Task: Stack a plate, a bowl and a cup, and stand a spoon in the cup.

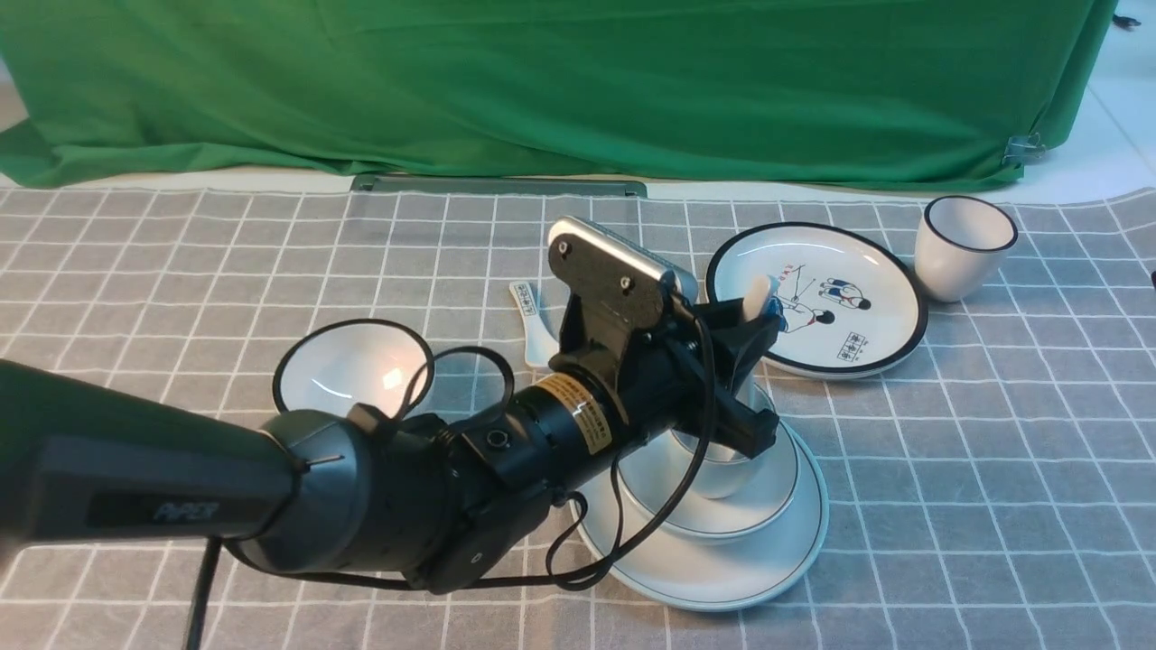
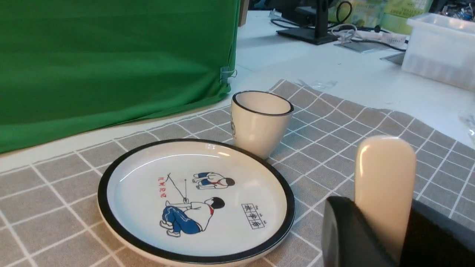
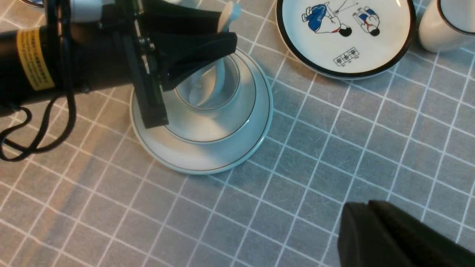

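The pale plate (image 1: 722,573) lies on the checked cloth with the shallow bowl (image 1: 768,506) on it and the small cup (image 1: 722,474) in the bowl. The stack also shows in the right wrist view: plate (image 3: 207,159), bowl (image 3: 226,129), cup (image 3: 233,89). My left gripper (image 1: 766,323) hangs over the cup, opening around the handle of the white spoon (image 1: 757,296). The spoon (image 3: 219,72) reaches down into the cup. Its handle (image 2: 384,185) stands between the fingers of my left gripper (image 2: 378,215). My right gripper (image 3: 367,213) is shut and empty, above bare cloth to the side of the stack.
A black-rimmed plate with cartoon figures (image 1: 817,298) lies just behind the stack. A black-rimmed cup (image 1: 962,244) stands at the far right. A black-rimmed bowl (image 1: 352,370) and a small printed spoon (image 1: 528,311) lie to the left. A green cloth (image 1: 578,81) backs the table.
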